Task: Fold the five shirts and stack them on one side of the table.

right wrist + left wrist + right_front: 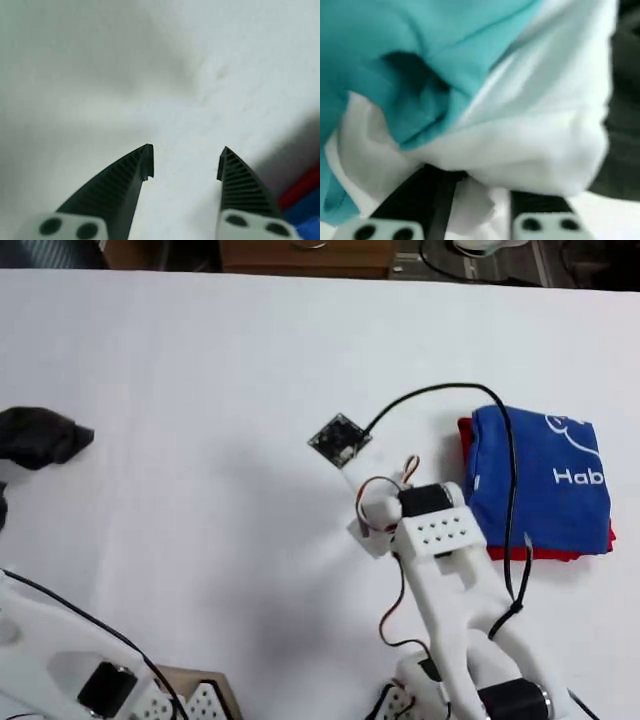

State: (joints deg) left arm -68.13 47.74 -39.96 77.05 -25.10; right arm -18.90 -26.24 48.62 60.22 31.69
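1. High view: a white desk [200, 360] carries a folded blue shirt [540, 480] on a red shirt [560, 555]; wooden furniture [300, 255] stands behind.
2. A black cloth [35, 435] lies well apart from the blue shirt.
3. Right fingers [125, 180] are spread apart just beside the blue shirt.
4. Left fingers [420, 197] clamp a white shirt [545, 140] touching a teal shirt [395, 40].

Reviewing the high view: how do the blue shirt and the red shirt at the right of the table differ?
The blue shirt lies on top, and the red shirt lies beneath it. The blue shirt shows its whole folded face, while the red shirt shows only narrow strips along two of the blue one's edges. White print is visible on the blue shirt and none on the red shirt's strips. Both are folded flat in one stack on the table.
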